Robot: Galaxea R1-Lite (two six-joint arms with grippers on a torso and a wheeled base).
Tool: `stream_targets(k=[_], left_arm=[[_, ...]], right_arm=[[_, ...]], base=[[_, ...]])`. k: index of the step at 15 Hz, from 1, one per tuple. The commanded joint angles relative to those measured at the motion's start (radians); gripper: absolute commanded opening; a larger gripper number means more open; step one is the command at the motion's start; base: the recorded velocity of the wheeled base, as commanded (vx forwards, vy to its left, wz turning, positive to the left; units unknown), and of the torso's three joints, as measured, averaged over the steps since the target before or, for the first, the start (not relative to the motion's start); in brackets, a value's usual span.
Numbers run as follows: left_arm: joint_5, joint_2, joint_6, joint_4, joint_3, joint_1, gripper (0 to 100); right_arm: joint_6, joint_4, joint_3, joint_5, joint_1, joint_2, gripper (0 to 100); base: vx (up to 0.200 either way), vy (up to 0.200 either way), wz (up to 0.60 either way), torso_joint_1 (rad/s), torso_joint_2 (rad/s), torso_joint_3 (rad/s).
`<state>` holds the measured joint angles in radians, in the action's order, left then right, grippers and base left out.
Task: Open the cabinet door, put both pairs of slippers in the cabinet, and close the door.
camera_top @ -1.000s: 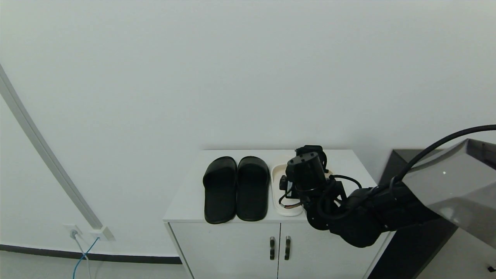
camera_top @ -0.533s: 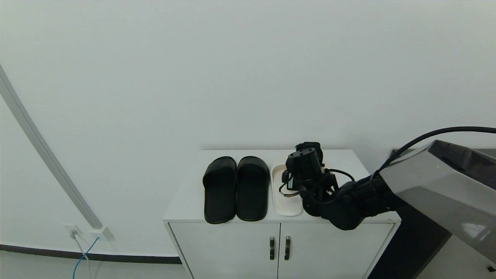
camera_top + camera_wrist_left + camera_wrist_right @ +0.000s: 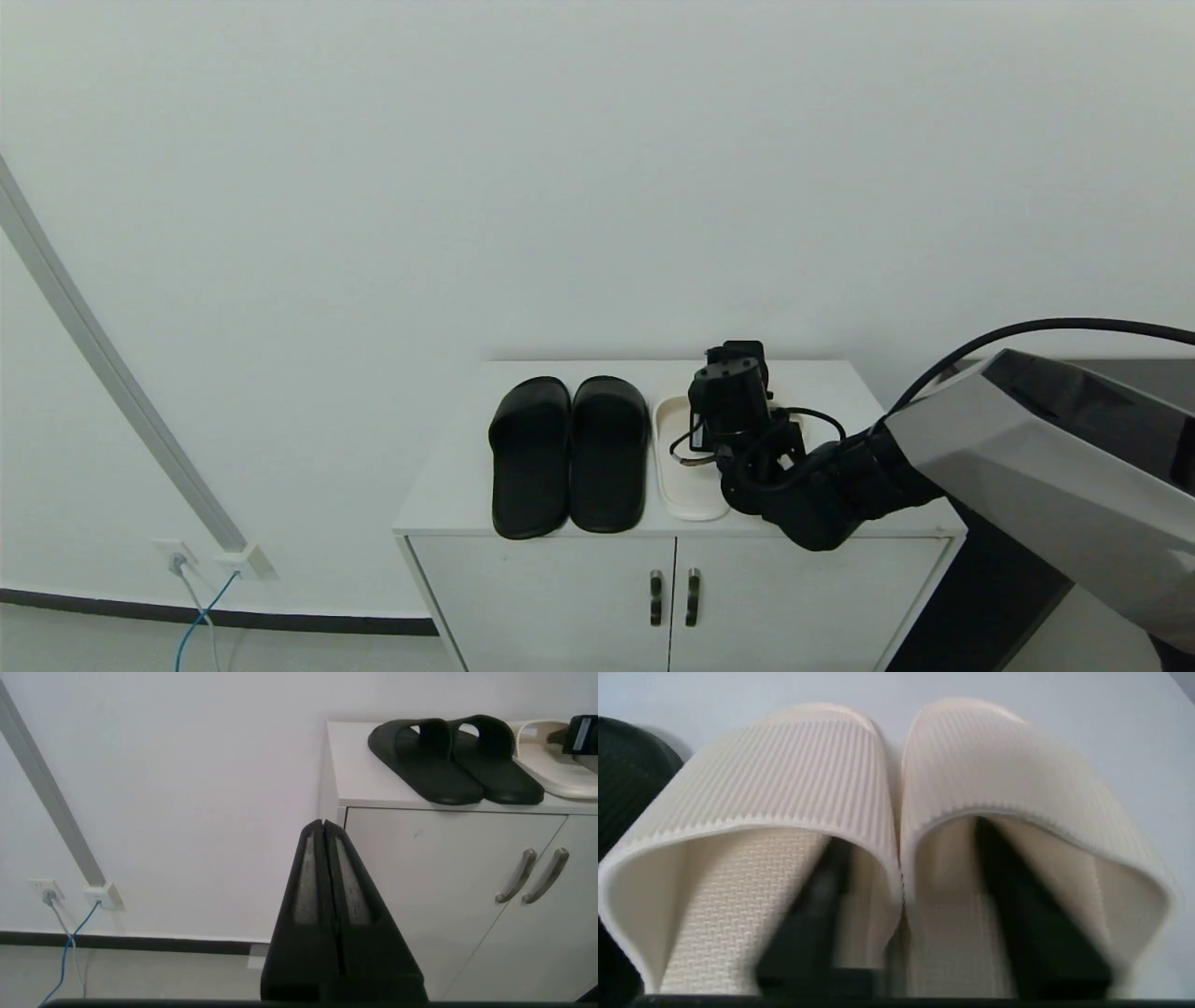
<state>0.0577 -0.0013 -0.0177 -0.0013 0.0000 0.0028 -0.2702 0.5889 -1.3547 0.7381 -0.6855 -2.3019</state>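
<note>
Cream slippers point(image 3: 813, 775): right fingers point(image 3: 820, 917) spread, one inside each (left fingers point(image 3: 304, 896) together).

Left gripper point(image 3: 323, 826): in the foreground, its two black fingers point(image 3: 308, 887) pressed flat together with no gap between them.
Black slippers point(image 3: 456, 758): a pair side by side on the cabinet top, touching each other.
Cream slipper point(image 3: 561, 765): just beside the black pair, cut off by the edge.
Cabinet point(image 3: 439, 887): white, both doors closed, two metal handles point(image 3: 533, 875) close together at the seam.
Wall: a socket point(image 3: 47, 891) low down, with a blue cable point(image 3: 67, 952) hanging from it.
</note>
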Motion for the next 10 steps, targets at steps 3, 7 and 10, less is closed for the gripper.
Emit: stream_targets(k=[3, 7, 10], left_arm=[[0.001, 0.001, -0.001, 0.0, 0.0, 0.0, 0], [-0.001, 0.001, -0.002, 0.0, 0.0, 0.0, 0], [-0.001, 0.001, -0.001, 0.0, 0.0, 0.0, 0]], right_arm=[[0.0, 0.0, 0.008, 0.001, 0.001, 0.006, 0], [0.026, -0.001, 0.095, -0.025, 0.0, 0.162, 0], [0.092, 0.022, 0.324, -0.213, -0.029, 0.4, 0]], base=[[0.0, 0.0, 0.0, 0.0, 0.0, 0.0], [0.0, 0.0, 0.0, 0.0, 0.0, 0.0], [0.0, 0.0, 0.0, 0.0, 0.0, 0.0]])
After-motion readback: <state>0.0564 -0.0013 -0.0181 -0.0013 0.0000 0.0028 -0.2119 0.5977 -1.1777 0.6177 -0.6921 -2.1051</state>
